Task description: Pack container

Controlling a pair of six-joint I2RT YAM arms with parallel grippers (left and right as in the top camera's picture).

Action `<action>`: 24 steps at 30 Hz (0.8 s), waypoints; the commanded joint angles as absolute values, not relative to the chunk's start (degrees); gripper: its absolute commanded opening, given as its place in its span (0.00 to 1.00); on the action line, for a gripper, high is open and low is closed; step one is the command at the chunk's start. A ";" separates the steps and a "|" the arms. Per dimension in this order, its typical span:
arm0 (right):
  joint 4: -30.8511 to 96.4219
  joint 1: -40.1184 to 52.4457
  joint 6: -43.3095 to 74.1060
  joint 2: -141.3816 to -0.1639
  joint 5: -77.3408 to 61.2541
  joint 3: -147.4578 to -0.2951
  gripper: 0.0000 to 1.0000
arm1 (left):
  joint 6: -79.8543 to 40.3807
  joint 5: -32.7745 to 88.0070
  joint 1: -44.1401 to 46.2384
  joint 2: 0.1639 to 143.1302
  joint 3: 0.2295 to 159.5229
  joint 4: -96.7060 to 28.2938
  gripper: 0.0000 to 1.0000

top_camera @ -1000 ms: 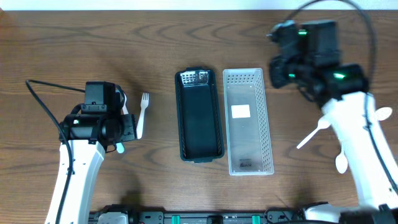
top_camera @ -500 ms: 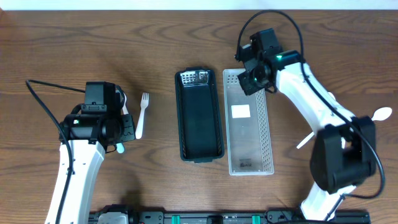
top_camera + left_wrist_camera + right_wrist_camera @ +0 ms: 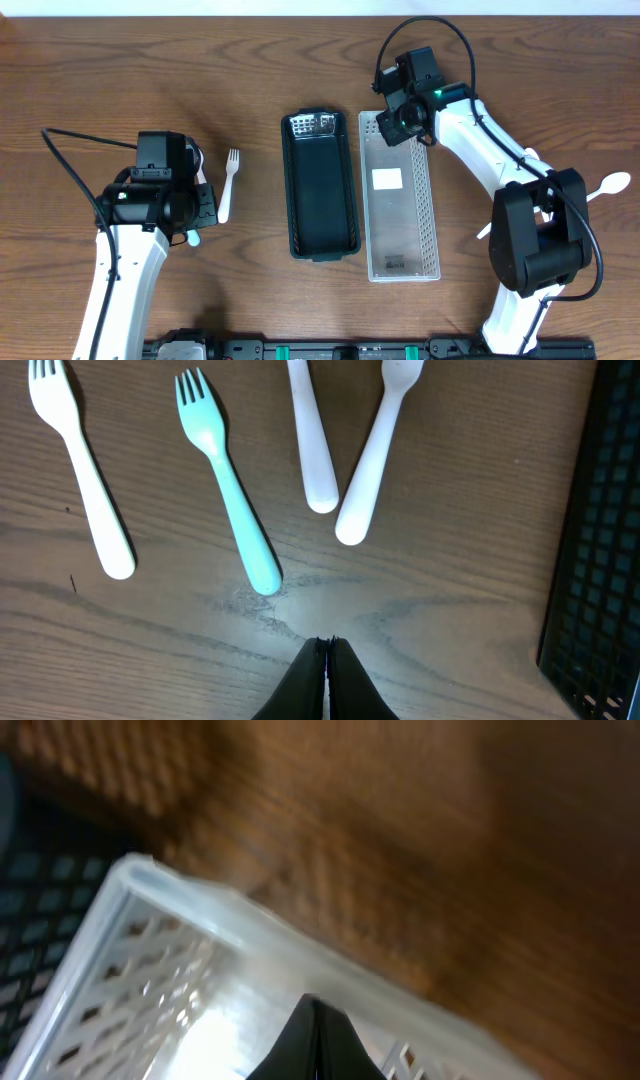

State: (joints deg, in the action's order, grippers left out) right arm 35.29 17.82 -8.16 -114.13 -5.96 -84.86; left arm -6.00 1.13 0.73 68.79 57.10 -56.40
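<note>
Left jaws pressed tight together, nothing between them, hanging well above the desk (image 3: 450, 590). Just past the tips in the wrist view lies a teal fork (image 3: 228, 480), handle end nearest; to its left a white fork (image 3: 78, 470), to its right one white handle (image 3: 310, 435) and a second white handle (image 3: 378, 450), their ends just beside each other. The black tray (image 3: 600, 560) shows its mesh wall at the right edge. Over to the right jaws: also closed and empty, wrist view blurred, tips above the far rim of the clear container (image 3: 398, 195). From overhead that container lies lengthwise mid-desk, just right of the black tray, a white label (image 3: 387, 179) on its floor. A white spoon (image 3: 605, 186) sits well apart, far right.
</note>
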 commanded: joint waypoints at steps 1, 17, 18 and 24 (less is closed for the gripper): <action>33.71 18.33 -7.73 -114.56 -5.98 -85.82 0.01 | -6.15 1.10 0.38 68.79 58.08 -56.53 0.06; 27.38 20.08 -5.58 -117.30 -2.81 -85.82 0.02 | -6.35 1.10 0.38 68.79 58.08 -56.53 0.06; 27.07 20.08 -5.58 -117.67 -2.81 -85.82 0.02 | -6.35 1.10 0.40 68.79 58.08 -56.53 0.06; 23.35 19.92 -4.71 -118.30 -2.79 -85.84 0.02 | -6.35 1.10 0.38 68.79 58.08 -56.53 0.06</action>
State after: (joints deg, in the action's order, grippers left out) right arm 24.77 19.68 -6.04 -118.08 -3.36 -84.86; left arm -6.02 1.15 0.73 68.79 57.10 -56.40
